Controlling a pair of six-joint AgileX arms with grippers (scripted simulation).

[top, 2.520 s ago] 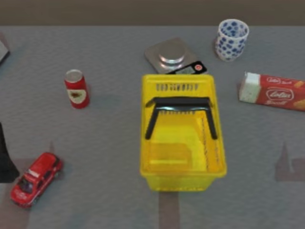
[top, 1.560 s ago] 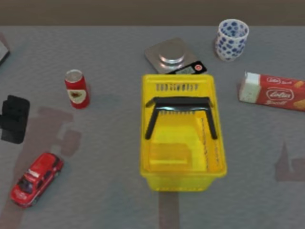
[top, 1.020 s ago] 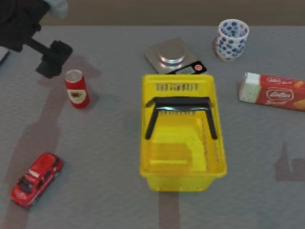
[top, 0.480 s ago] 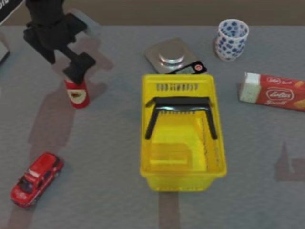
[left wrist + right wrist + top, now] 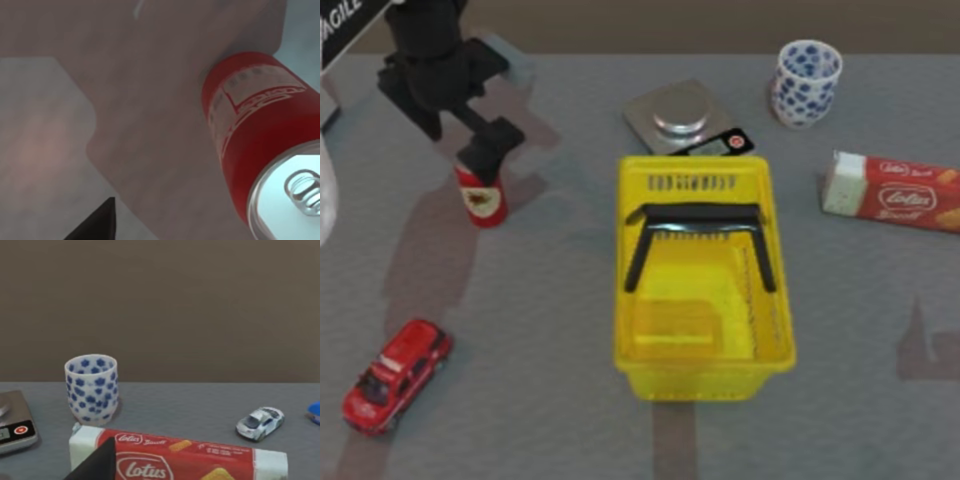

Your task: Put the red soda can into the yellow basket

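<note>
Here the small red metal soda can with the silver top (image 5: 481,197) stands upright on the grey desk (image 5: 550,330), at the top view's left, well apart from the big yellow plastic basket with slotted walls and black handles (image 5: 704,372). The basket sits in the middle of the desk with its open top up, so the can could be dropped in from above.

The left gripper (image 5: 490,146) hangs right over the can's top and hides it in the top view. That looks like the spot to go down and grab the can. In the left wrist view the can (image 5: 250,135) is very close, and only one dark tip of a finger (image 5: 97,225) shows, off to the side and not touching the can. So I cannot tell if the fingers are spread or pressed together.

The right arm is out of the top view. Its wrist view looks past a red and white biscuit box (image 5: 175,460) and a white cup with blue dots (image 5: 91,388), so it seems parked at the right. I cannot tell about its fingers either.

A red toy car (image 5: 395,375) waits near the front left, clear of the path to the basket.
</note>
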